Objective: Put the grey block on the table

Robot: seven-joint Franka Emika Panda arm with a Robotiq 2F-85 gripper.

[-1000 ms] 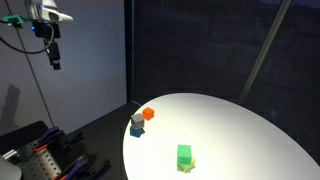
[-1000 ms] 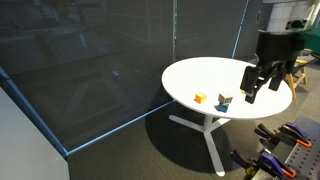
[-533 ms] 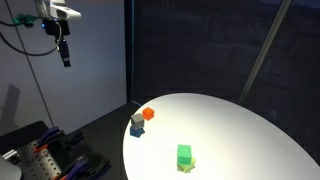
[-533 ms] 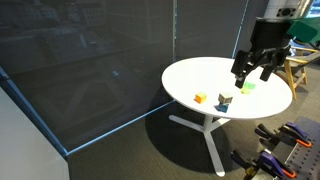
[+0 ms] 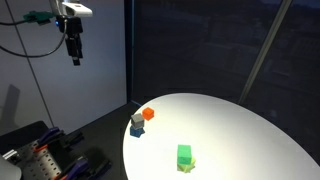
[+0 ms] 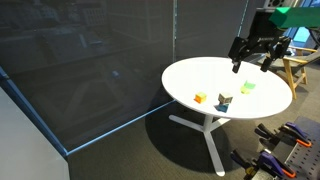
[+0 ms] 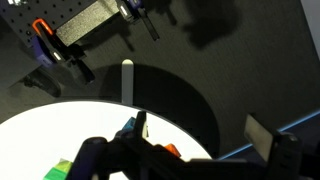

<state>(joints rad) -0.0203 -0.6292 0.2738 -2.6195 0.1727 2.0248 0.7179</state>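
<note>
1. While the fingers [image 5: 75,54] hang high and well apart from the surface [image 5: 250,125], we log the step in hand as the approach. No grasp is begun.
2. Finger state: in an exterior view the fingers [image 6: 237,60] read as spread, with nothing between them. We note them as parted and empty.
3. Grey block [image 5: 136,121]: it sits on top of a blue block [image 5: 136,131], near the rim of the surface. An orange-red block [image 5: 148,114] stands just beside this stack.
4. Wrist view: slivers of blue and orange-red show past the dark finger parts, and the green block shows at the lower left. We cannot make out the grey block there.
5. A green block [image 5: 184,155] lies well apart from the stack. We judge it to be out of the way.
6. Progress: none that we can credit. The grey block is not yet on the surface itself.
7. Next move, our judgement:
   - Carry the parted fingers across and down until they stand over the stack.
   - Straddle the grey block alone and close above its seam with the blue block.
   - Lift it off, shift to a bare patch of the surface, and lower it there.
8. Risks we foresee:
   - The orange-red block is close, so a descending finger could knock it. We would turn the wrist so that neither finger lands on that side.
   - A grip taken too low could drag the blue block along.
</note>
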